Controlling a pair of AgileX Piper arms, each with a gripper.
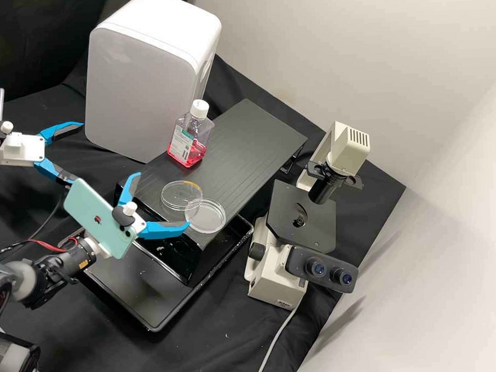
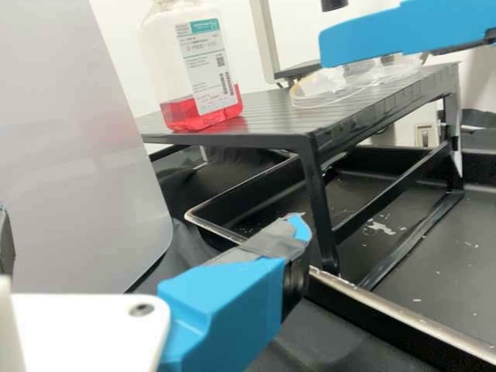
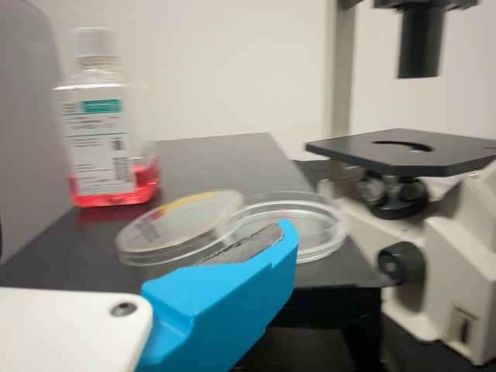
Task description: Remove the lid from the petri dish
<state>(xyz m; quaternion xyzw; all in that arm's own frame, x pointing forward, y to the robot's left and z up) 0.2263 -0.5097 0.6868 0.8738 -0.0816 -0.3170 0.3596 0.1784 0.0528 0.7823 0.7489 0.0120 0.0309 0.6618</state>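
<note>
Right tool [image 1: 164, 199] open beside lid [image 1: 181, 193] | lid seems propped on petri dish [image 1: 206, 216] at rack [image 1: 246, 147] edge | risk: a closing finger may nudge both off into tray [image 1: 133, 292]

Clear lid [image 3: 180, 223] tilted against petri dish [image 3: 310, 221] on black platform [image 3: 225, 163], red-liquid flask [image 3: 105, 139] beyond, microscope stage [image 3: 403, 151] beside

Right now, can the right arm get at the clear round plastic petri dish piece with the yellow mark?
Probably yes: the open right gripper sits beside the yellow-marked piece at the black rack's edge, with nothing between them.
</note>
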